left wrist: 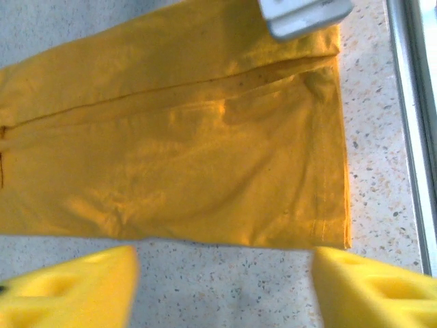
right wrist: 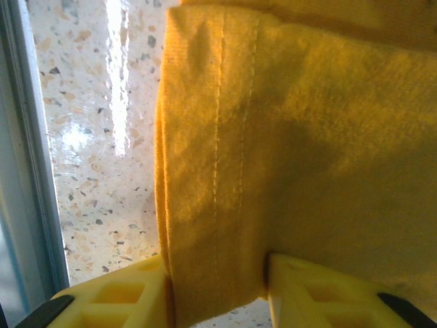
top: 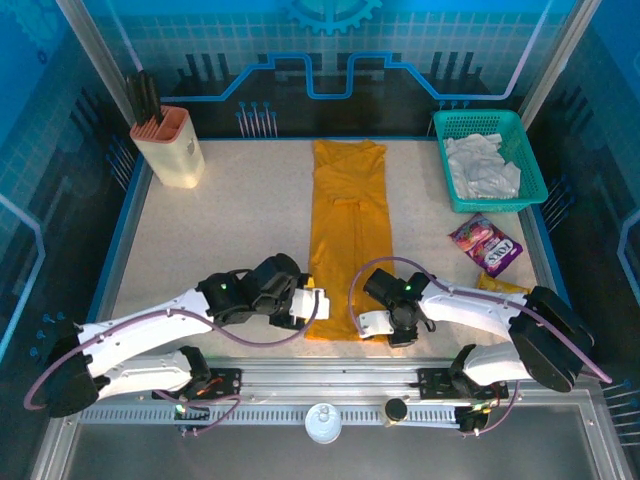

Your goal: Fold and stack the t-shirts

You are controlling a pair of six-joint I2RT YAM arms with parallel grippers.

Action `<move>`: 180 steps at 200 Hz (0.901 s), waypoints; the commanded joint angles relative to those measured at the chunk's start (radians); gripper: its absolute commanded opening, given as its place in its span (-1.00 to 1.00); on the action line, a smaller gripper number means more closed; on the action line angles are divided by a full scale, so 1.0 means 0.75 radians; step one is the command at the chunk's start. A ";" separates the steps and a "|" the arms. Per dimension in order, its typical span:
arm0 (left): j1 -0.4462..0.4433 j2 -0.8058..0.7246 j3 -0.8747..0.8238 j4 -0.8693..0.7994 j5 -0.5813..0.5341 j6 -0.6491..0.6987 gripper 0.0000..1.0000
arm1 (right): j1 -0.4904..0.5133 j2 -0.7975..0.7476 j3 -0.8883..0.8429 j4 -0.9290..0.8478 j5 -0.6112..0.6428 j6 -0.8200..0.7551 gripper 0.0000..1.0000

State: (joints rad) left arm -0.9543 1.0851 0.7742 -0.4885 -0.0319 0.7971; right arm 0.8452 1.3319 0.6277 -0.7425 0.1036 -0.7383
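The mustard-orange t-shirt (top: 347, 230) lies folded into a long narrow strip down the middle of the table. Its near hem shows in the left wrist view (left wrist: 205, 150) and the right wrist view (right wrist: 293, 137). My right gripper (top: 375, 322) is down at the near right hem corner. It stands partly open (right wrist: 217, 287), with that corner between its yellow fingers (right wrist: 116, 297) and the cloth touching both. My left gripper (top: 312, 303) is open (left wrist: 225, 287) over bare table just left of the near hem, holding nothing. The pale white-grey t-shirt (top: 482, 165) lies crumpled in the green basket.
The green basket (top: 478, 117) stands at the back right. A purple packet (top: 485, 245) and a yellow packet (top: 500, 285) lie right of the shirt. A beige holder (top: 170, 145) stands at the back left. A metal rail (left wrist: 410, 102) runs along the near table edge.
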 commanded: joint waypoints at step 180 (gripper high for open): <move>-0.142 0.408 -0.041 0.035 -0.008 0.274 0.71 | -0.001 -0.032 0.002 0.111 0.168 0.033 -0.30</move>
State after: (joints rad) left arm -1.0561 1.3552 0.7597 -0.4892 -0.0330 0.9379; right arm 0.8433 1.3193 0.6273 -0.6689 0.2020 -0.7292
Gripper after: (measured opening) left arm 0.854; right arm 0.353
